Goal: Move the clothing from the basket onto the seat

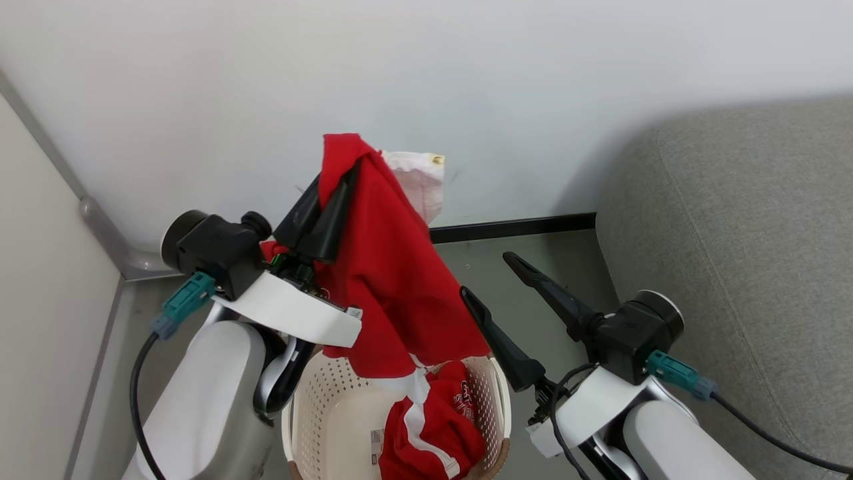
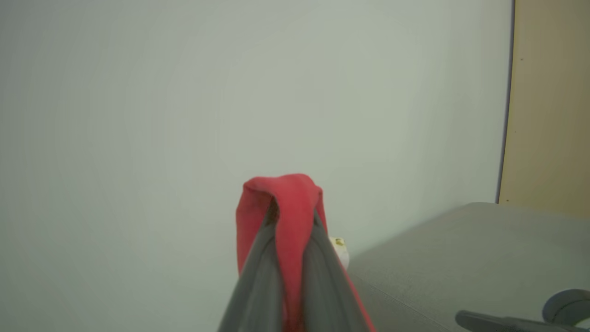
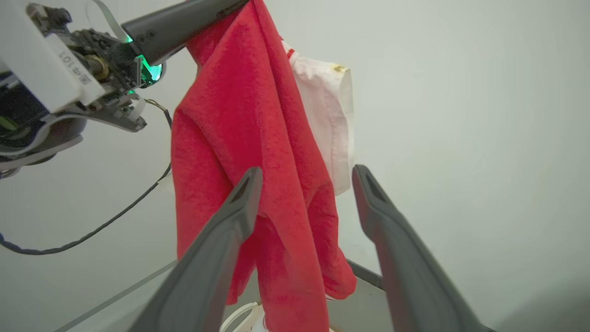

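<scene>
My left gripper (image 1: 333, 175) is shut on a red garment (image 1: 390, 267) and holds it high above the basket (image 1: 333, 407); the cloth hangs down with a white lining flap (image 1: 420, 180) at its top. In the left wrist view the red garment (image 2: 286, 216) is folded over the shut fingers (image 2: 262, 276). A second red piece with white stripes and a printed logo (image 1: 433, 427) lies in the cream basket. My right gripper (image 1: 485, 275) stands open to the right of the hanging cloth, holding nothing. The right wrist view has the hanging garment (image 3: 258, 152) just beyond its open fingers (image 3: 221, 249). The grey seat (image 1: 740, 247) is at the right.
A pale wall (image 1: 466, 80) rises close behind, with a dark skirting strip (image 1: 513, 228) at its foot. Grey floor (image 1: 533, 253) lies between the basket and the seat. A beige panel (image 1: 40, 280) runs along the left.
</scene>
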Available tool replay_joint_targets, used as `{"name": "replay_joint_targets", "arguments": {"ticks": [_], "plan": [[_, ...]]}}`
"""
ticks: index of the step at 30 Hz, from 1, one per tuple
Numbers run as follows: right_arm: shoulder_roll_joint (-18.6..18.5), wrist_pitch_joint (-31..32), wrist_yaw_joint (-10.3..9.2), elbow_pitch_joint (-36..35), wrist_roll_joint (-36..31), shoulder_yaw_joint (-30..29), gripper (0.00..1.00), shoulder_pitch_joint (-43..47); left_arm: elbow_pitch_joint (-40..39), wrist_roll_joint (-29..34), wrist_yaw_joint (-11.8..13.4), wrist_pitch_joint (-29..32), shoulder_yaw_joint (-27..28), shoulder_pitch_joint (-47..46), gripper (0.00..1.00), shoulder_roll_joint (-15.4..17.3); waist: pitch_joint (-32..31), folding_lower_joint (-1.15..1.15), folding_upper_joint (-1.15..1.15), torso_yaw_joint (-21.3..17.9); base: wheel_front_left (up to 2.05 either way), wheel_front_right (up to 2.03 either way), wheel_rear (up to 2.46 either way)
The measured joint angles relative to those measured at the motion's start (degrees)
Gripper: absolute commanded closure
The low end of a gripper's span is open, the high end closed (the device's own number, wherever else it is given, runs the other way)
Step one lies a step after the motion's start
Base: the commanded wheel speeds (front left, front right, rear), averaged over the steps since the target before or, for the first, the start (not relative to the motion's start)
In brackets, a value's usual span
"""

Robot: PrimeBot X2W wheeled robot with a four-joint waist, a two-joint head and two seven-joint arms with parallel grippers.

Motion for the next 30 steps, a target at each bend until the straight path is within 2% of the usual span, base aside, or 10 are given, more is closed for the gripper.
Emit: {"name": "replay_joint_targets", "arguments": {"ticks": [19,20,23,24,30], "plan": [[-0.75,0.0,0.0,-0.37,0.11,0.8,0.0,0.86,-7.49,0.47,-0.01,3.46,-7.48,-1.58,1.0,-0.03,0.17,0.0,0.0,-0.13,0.0,0.0,0.0],[-0.88,0.0,0.0,-0.27,0.32,1.02,0.38,0.86,-7.7,0.47,-0.01,3.66,-7.65,-1.62,1.0,-0.04,0.2,0.0,0.0,-0.12,0.0,0.0,0.0],[-1.3,0.0,0.0,0.1,0.48,1.71,0.96,0.86,-8.06,0.12,-0.01,4.03,-7.98,-1.62,1.0,-0.04,0.3,0.0,0.0,-0.12,0.0,0.0,0.0],[-1.43,0.0,0.0,0.19,0.49,1.97,1.0,0.86,-8.11,0.08,-0.01,4.08,-8.05,-1.62,1.0,-0.04,0.33,0.0,0.0,-0.12,0.0,0.0,0.0],[-1.58,0.0,0.0,0.3,1.09,2.46,1.0,0.86,-8.18,-0.44,-0.01,5.56,-8.11,-1.58,1.0,-0.03,0.64,0.0,0.0,-0.16,0.0,0.0,0.0]]}}
